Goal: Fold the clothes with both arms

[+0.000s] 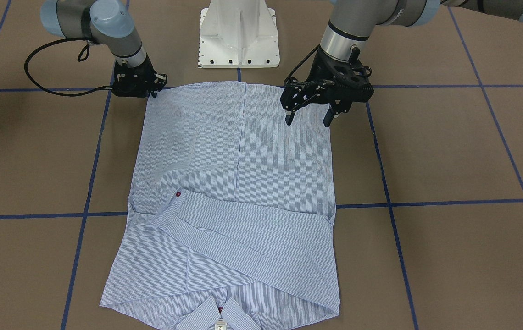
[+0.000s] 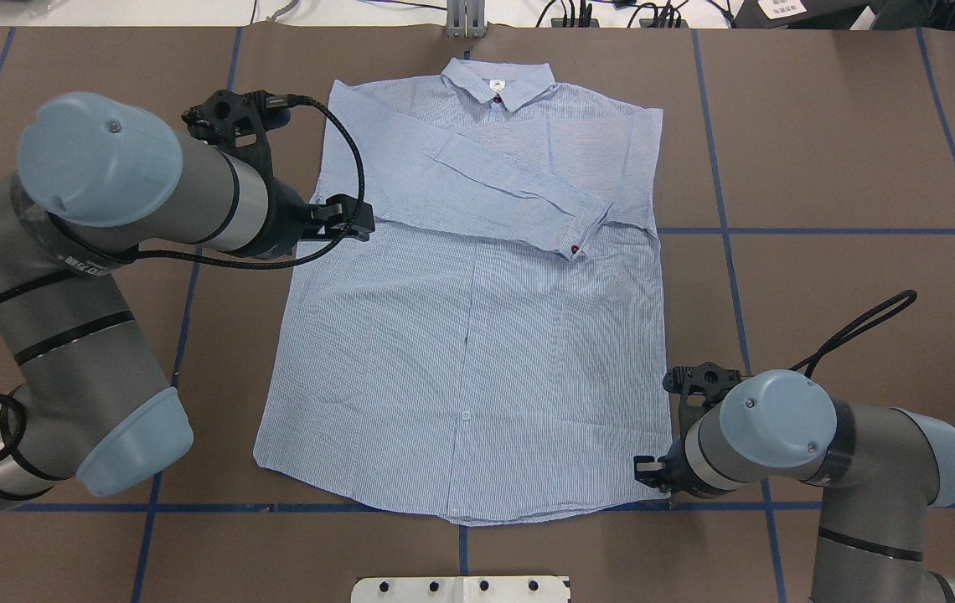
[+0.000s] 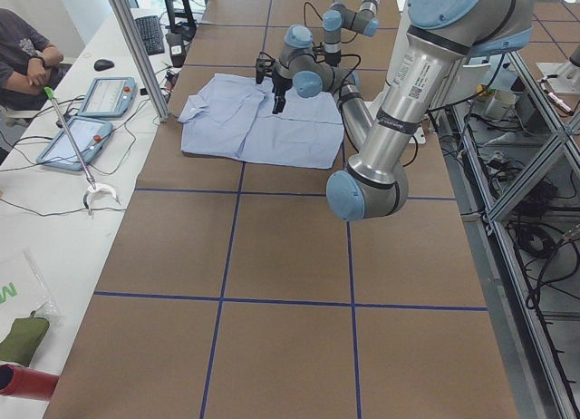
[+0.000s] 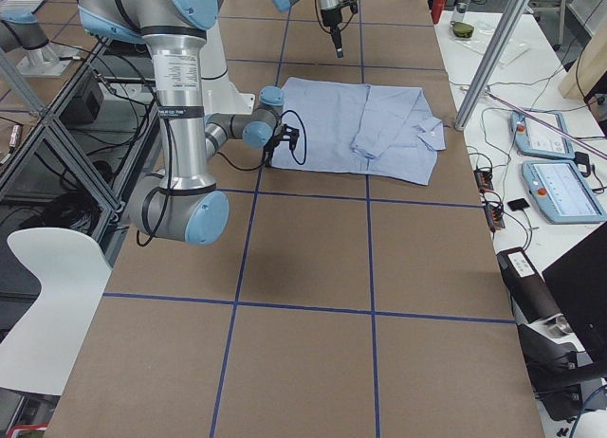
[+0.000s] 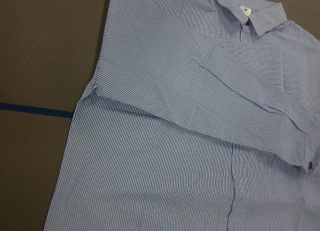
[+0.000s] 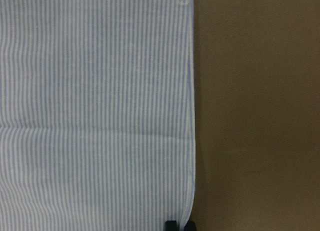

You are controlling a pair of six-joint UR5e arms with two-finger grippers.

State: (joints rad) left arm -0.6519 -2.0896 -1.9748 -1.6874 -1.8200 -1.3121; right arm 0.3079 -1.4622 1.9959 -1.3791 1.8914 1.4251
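Observation:
The striped light-blue shirt (image 1: 238, 174) (image 2: 477, 352) lies flat and buttoned on the brown table, collar (image 2: 498, 84) away from the robot. One sleeve is folded across the chest, its cuff with a red button (image 2: 574, 249). My left gripper (image 1: 308, 120) (image 2: 348, 222) hangs open, high above the shirt's left armpit side, holding nothing; its wrist view shows the shirt (image 5: 175, 141) and some bare table with blue tape. My right gripper (image 1: 155, 93) (image 2: 649, 473) sits low at the hem corner. In its wrist view the fingertips (image 6: 172, 225) stand close together with the shirt's (image 6: 95, 111) side edge running in between them.
The white pedestal base (image 1: 238, 36) stands just behind the hem. A black cable (image 1: 36, 68) loops beside the right arm. Blue tape lines (image 2: 821, 230) cross the table. A seated person (image 3: 23, 52) and tablets (image 4: 560, 187) are at the side bench beyond the collar end.

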